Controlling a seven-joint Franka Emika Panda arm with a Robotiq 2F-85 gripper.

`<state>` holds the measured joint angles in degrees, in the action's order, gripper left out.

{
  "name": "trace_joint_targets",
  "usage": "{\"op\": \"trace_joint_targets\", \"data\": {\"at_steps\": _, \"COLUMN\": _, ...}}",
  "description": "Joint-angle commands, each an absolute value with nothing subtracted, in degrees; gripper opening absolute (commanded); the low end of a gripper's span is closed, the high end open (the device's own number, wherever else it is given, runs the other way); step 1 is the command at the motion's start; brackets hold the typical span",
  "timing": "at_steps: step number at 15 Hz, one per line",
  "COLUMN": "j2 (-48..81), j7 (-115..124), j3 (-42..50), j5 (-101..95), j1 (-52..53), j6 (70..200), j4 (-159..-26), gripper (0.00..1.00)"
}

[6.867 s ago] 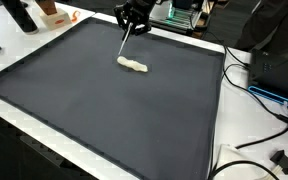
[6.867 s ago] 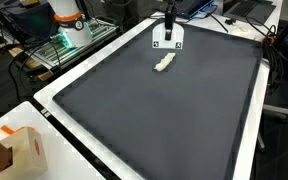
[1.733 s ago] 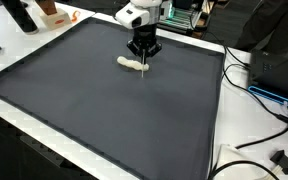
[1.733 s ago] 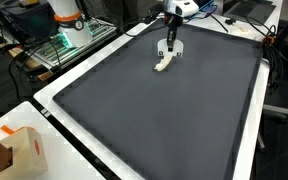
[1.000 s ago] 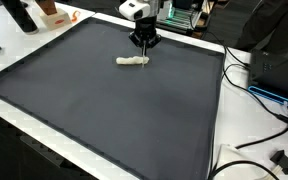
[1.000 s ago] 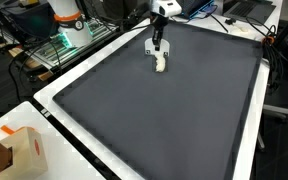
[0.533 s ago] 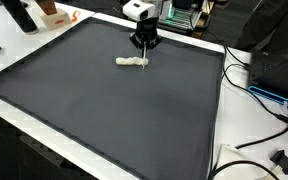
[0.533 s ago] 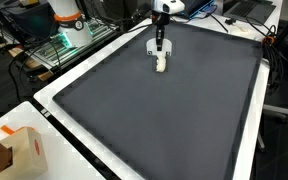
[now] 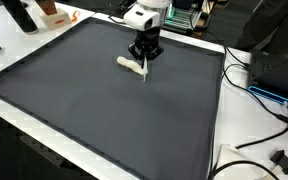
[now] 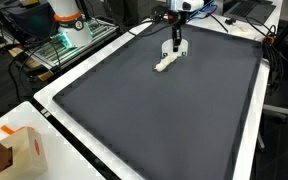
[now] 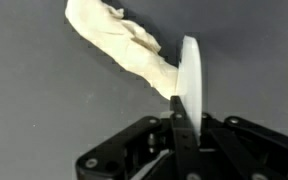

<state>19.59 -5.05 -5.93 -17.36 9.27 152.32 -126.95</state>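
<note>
A cream, crumpled roll (image 9: pixel 132 66) (image 10: pixel 165 63) lies on the dark mat (image 9: pixel 104 110) (image 10: pixel 164 110) near its far edge. My gripper (image 9: pixel 145 52) (image 10: pixel 177 42) hangs just over one end of the roll. It is shut on a thin, wide white plate that points down at the mat. In the wrist view the plate's edge stands against the end of the roll (image 11: pixel 119 42), and the black jaws of the gripper (image 11: pixel 179 128) close on the plate's base. Whether the plate's tip touches the mat is hidden.
A white table border (image 9: pixel 219 120) rings the mat. Cables (image 9: pixel 259 95) and dark gear lie along one side. A black bottle (image 9: pixel 22 15) and an orange and white box (image 10: pixel 19 150) stand off the mat. The robot's base with electronics (image 10: pixel 69 25) is at the back.
Over the last second the gripper and plate have shifted sideways along the far edge. The roll has swung from straight to slanted on the mat.
</note>
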Motion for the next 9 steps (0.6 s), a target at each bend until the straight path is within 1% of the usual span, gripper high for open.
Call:
{"op": "trace_joint_targets", "data": {"at_steps": 1, "j2": 25.3, "j7": -6.3, "j3": -5.3, "j5": -16.8, "j1": 9.0, "j6": 152.7, "j4": -123.3, "gripper": 0.01}}
{"op": "trace_joint_targets", "data": {"at_steps": 5, "j2": 23.0, "j7": -5.6, "j3": -5.6, "j5": -14.6, "j1": 8.2, "j6": 153.3, "j4": -127.0, "gripper": 0.01}}
{"op": "trace_joint_targets", "data": {"at_steps": 9, "j2": 19.4, "j7": -5.4, "j3": -5.8, "j5": -11.9, "j1": 7.2, "j6": 157.8, "j4": -134.1, "gripper": 0.01}}
